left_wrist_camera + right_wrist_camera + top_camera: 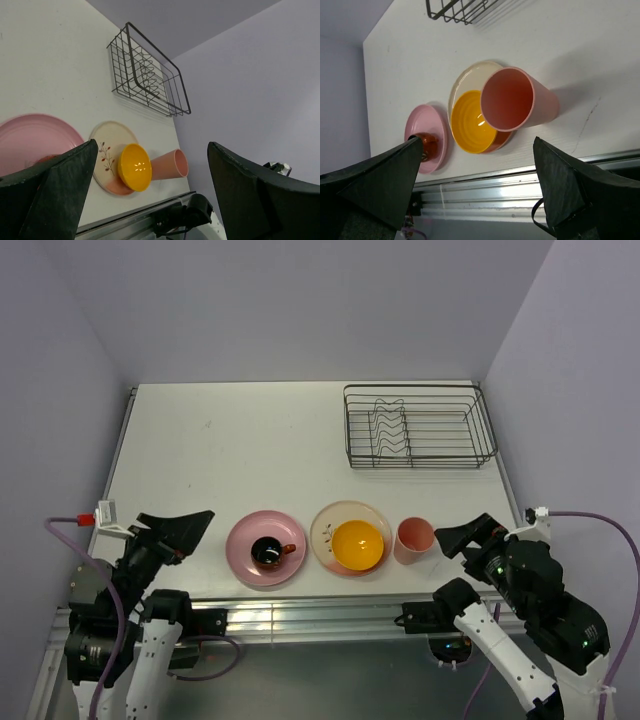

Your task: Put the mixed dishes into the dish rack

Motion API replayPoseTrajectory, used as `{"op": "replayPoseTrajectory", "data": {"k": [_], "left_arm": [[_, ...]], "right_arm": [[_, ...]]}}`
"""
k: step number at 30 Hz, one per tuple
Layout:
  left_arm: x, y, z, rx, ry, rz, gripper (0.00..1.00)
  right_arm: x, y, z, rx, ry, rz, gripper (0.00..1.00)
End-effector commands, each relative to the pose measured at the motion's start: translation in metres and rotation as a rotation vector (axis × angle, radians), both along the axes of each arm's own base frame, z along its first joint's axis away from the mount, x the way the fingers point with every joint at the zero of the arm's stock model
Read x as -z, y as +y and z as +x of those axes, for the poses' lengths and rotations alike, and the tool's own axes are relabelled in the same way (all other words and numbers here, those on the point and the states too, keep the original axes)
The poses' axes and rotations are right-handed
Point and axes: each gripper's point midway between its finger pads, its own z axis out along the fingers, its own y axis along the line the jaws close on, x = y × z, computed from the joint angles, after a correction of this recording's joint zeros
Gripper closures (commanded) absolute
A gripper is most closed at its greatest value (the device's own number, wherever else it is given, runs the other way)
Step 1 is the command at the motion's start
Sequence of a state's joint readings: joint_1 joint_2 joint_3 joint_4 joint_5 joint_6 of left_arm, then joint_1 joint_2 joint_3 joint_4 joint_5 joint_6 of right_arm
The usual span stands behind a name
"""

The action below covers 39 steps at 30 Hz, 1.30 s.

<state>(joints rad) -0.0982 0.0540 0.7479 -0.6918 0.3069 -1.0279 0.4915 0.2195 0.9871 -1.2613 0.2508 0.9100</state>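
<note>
Pink and cream make up the two plates on the white table (220, 450), side by side along its near edge. One pink plate (240, 540) lies on the left, and on it sits one small red-orange cup (268, 552), dark inside, its handle turned to the right. One cream plate (325, 530) lies just to the right of it; the left wrist view shows its leaf motif and a pink segment. On this plate sits one yellow bowl (358, 545), mouth up, towards the near right of the plate. One pink tumbler (414, 538) stands upright just beside the cream plate's right rim; whether the two touch cannot be told. That makes five dishes in a single row, all of them outside the rack.

One black wire dish rack (415, 388) stands at the far right corner of the table, well apart from the row, with one set of wavy upright dividers (388, 430) in its left half.

Two grippers are in view, one at each end of the row. The left gripper (190, 530) hovers near the pink plate's left side, jaws spread wide, gripping nothing. The right gripper (455, 540) hovers just right of the tumbler, jaws likewise wide apart and gripping nothing
</note>
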Motion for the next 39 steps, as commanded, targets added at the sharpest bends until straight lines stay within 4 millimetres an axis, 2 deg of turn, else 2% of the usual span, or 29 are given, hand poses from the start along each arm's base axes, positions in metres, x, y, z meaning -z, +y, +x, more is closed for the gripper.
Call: {"op": "replayPoseTrajectory", "data": {"k": [1, 6, 9, 11, 16, 24, 29, 33, 38, 39], "left_arm": [[0.013, -0.007, 0.006, 0.049, 0.046, 0.052, 0.02], [0.029, -0.009, 0.017, 0.058, 0.117, 0.069, 0.03], [0.031, -0.01, 0.022, 0.066, 0.132, 0.07, 0.04], [0.032, -0.011, 0.026, 0.068, 0.142, 0.071, 0.05], [0.032, -0.014, 0.034, 0.09, 0.171, 0.083, 0.07], [0.039, -0.017, 0.044, 0.112, 0.204, 0.113, 0.08], [0.036, -0.021, 0.048, 0.14, 0.192, 0.113, 0.08], [0.033, -0.025, 0.05, 0.167, 0.181, 0.122, 0.1], [0.025, -0.04, 0.057, 0.279, 0.164, 0.121, 0.17], [0.028, -0.041, 0.064, 0.284, 0.185, 0.13, 0.18]], "right_arm": [[0.007, -0.015, 0.004, 0.113, 0.058, -0.024, 0.01], [0.034, -0.006, 0.007, 0.117, 0.153, -0.011, 0.01], [0.055, -0.001, 0.013, 0.131, 0.234, -0.034, 0.02], [0.061, -0.001, 0.018, 0.147, 0.269, -0.068, 0.04], [0.062, -0.004, 0.029, 0.188, 0.287, -0.103, 0.04], [0.095, 0.01, 0.036, 0.169, 0.386, -0.11, 0.05], [0.11, 0.014, 0.041, 0.172, 0.433, -0.129, 0.06], [0.104, 0.01, 0.044, 0.191, 0.4, -0.136, 0.07], [0.071, 0.002, 0.047, 0.207, 0.295, -0.122, 0.07], [0.067, 0.0, 0.047, 0.21, 0.285, -0.125, 0.07]]}}
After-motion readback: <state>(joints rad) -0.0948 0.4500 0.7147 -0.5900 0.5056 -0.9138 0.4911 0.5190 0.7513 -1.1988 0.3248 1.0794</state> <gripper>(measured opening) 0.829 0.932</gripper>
